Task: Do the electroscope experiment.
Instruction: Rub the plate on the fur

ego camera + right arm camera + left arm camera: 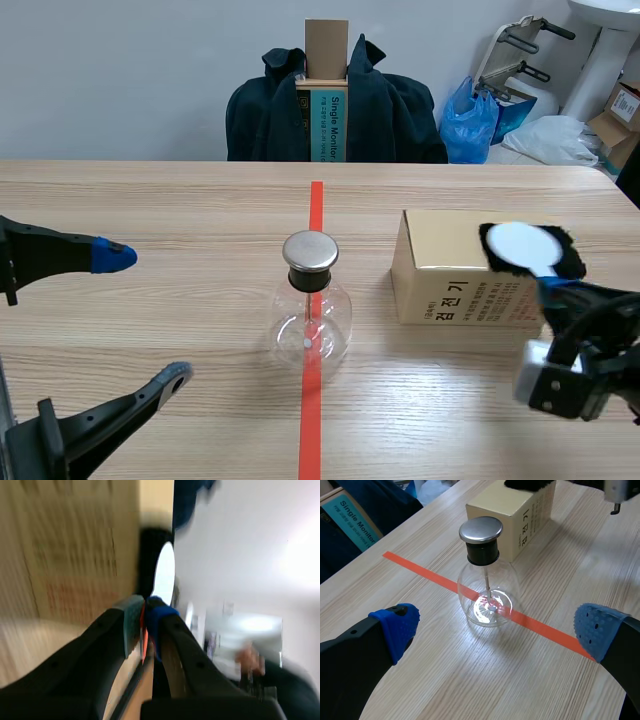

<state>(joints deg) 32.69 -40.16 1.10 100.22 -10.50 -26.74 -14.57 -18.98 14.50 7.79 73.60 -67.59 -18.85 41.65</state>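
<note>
Right fingers [159, 620], apparently, on white disc [522, 246]

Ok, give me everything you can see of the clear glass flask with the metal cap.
The clear, round-bellied glass flask stands upright on the wooden table, over the orange-red tape line. A black stopper plugs its neck, topped by a flat shiny metal disc. A thin rod hangs from the stopper into the belly, ending in something small and glinting. Nothing else touches it; the tan cardboard box sits apart beside it.
</note>
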